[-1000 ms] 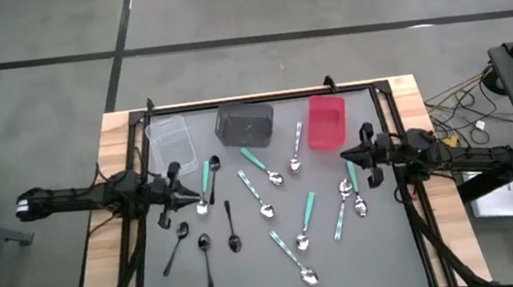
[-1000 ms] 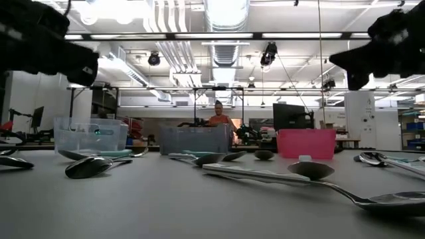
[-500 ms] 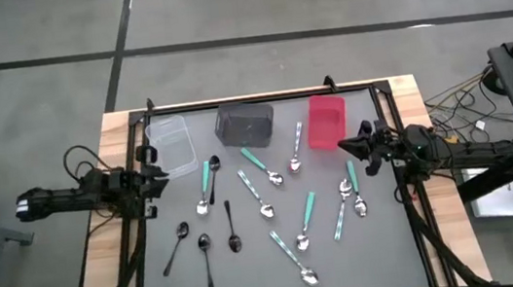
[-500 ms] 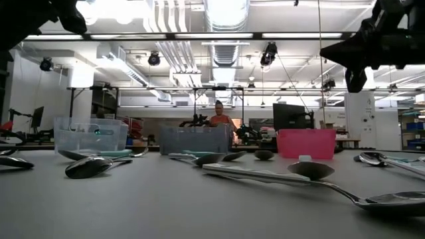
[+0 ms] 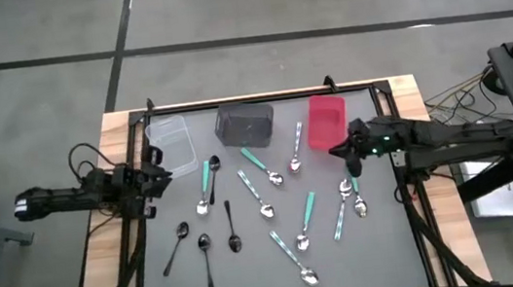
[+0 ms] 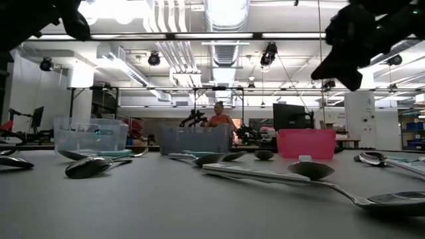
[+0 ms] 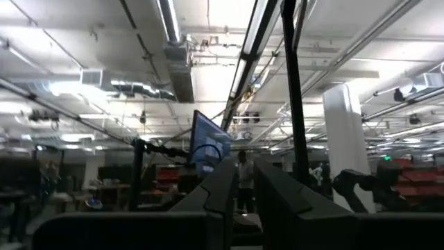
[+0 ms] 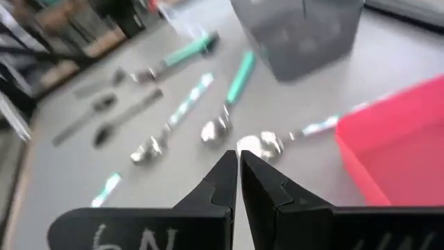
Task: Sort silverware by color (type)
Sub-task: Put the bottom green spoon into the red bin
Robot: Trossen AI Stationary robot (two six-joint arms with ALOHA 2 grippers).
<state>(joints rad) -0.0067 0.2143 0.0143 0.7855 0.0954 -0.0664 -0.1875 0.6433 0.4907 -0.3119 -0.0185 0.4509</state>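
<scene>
Right gripper: the dark two-finger right gripper (image 5: 347, 149) hangs over the table just in front of the red plastic bin (image 5: 326, 120), fingers pressed together and empty; in the right wrist view the tips (image 8: 238, 173) meet in a thin seam above the spoons.
Left gripper: the dark left gripper (image 5: 155, 172) waits at the table's left edge beside the clear plastic bin (image 5: 170, 140), fingers all but closed on nothing, wrist camera aimed out at the ceiling.
Step in hand, my read: reaching for a first spoon; nothing is sorted yet, all three bins look empty.
How to do it well: I'd spread the fingers before coming down, straddle one handle crosswise, and pick a spoon lying apart, not from the bunch.
Silverware: thin spoons scattered on the grey mat (image 5: 387, 245) — teal-handled silver-bowled spoons (image 5: 308, 208) mid-table, all-black spoons (image 5: 205, 253) towards the left, and a bunched cluster (image 5: 349, 196) near the right gripper.
Materials: polished bowls, glossy and slippery; slim flat handles lying flush on the matte mat, so little edge to catch.
Bins: clear, dark grey box (image 5: 243, 123), red — rigid, straight-walled, open-topped, in a row at the far edge.
</scene>
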